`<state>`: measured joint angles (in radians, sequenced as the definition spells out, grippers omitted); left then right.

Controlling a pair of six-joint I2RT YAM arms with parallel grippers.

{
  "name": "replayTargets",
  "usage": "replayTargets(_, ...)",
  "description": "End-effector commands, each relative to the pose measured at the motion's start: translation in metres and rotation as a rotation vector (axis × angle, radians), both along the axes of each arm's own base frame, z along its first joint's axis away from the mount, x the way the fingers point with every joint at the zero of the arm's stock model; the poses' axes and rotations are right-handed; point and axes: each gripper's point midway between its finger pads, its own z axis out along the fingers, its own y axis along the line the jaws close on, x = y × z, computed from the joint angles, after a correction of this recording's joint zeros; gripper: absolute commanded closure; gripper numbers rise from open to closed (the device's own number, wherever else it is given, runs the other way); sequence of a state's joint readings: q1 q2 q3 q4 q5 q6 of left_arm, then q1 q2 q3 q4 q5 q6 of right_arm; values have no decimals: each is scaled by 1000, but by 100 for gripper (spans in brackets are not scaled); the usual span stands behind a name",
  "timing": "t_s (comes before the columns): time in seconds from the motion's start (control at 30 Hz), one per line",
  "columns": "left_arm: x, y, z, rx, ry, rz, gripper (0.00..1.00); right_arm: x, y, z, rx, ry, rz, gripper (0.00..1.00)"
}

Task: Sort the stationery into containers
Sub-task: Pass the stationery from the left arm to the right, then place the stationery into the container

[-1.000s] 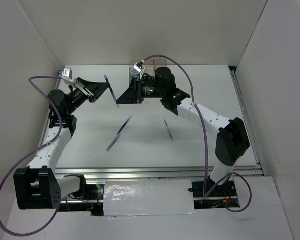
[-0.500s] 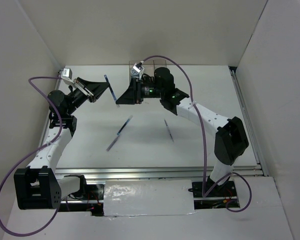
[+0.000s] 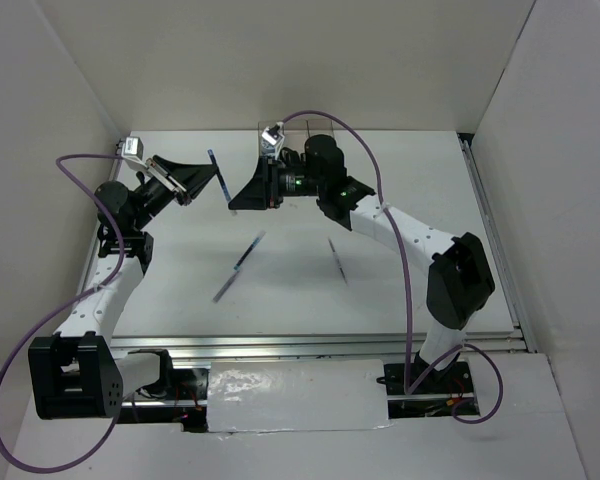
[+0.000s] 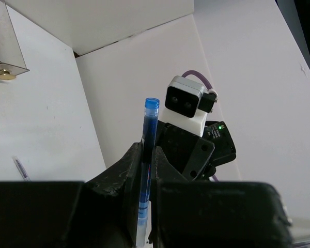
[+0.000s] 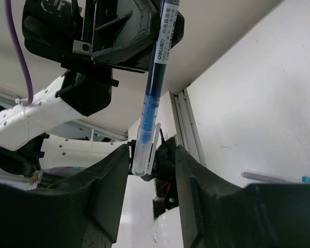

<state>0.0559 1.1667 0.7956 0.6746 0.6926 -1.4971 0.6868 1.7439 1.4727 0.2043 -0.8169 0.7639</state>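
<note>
The left gripper (image 4: 144, 157) is clamped on a thin blue pen (image 4: 149, 134), holding it up above the table (image 3: 430, 170). The right gripper (image 5: 151, 151) has its fingers apart on either side of the pen's free end, not visibly touching it.

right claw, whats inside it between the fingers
The end of a thin blue pen sits between the right claw's open fingers, gaps either side; the left claw holds its other end. The palm below is hidden by the fingers.
</note>
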Motion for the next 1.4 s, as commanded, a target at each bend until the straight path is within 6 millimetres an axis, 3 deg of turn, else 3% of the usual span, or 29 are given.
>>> replayTargets(0.0,-9,0,17,-2,-82,-5,100,1,5,19,44,-77,21,51)
replayTargets(0.17,-9,-1,18,1,-85,-12,100,-6,10,13,22,-111,54,51)
replayTargets(0.33,-10,-3,17,6,-85,-17,100,-5,11,13,24,-113,50,62)
replayTargets(0.53,-11,-3,15,5,-83,-17,100,-5,10,15,26,-123,45,92)
replayTargets(0.6,-11,-2,14,6,-82,-14,93,-5,7,16,28,-124,42,99)
replayTargets(0.7,-11,0,6,9,-46,-10,52,2,-1,18,20,-126,15,100)
replayTargets(0.73,-10,0,2,16,-35,-8,33,3,-4,20,18,-143,8,100)
replayTargets(0.8,-10,6,-4,25,-3,7,16,10,-15,20,-1,-150,-25,100)
replayTargets(0.83,-9,7,-7,35,0,9,1,19,-24,14,-23,-136,-54,100)
replayTargets(0.9,-9,13,-10,61,-7,24,1,30,-37,14,-47,-169,-99,100)
replayTargets(1.03,-3,24,-15,158,-16,60,1,59,-73,-8,-179,-166,-220,100)
replayTargets(1.07,-1,26,-7,192,-40,71,1,69,-84,-11,-210,-174,-265,100)
replayTargets(1.1,2,29,-24,276,0,80,1,88,-95,-20,-275,-215,-343,100)
replayTargets(1.17,9,33,-15,367,-20,124,1,107,-117,-30,-373,-220,-433,100)
replayTargets(1.2,9,31,-28,445,-4,115,1,123,-125,-34,-417,-235,-486,100)
replayTargets(1.27,13,33,-22,517,-22,151,1,158,-152,-61,-582,-271,-612,100)
replayTargets(1.33,15,39,-28,610,-16,191,1,188,-172,-62,-662,-289,-727,100)
replayTargets(1.37,16,36,-30,662,-40,190,1,206,-181,-83,-710,-265,-755,100)
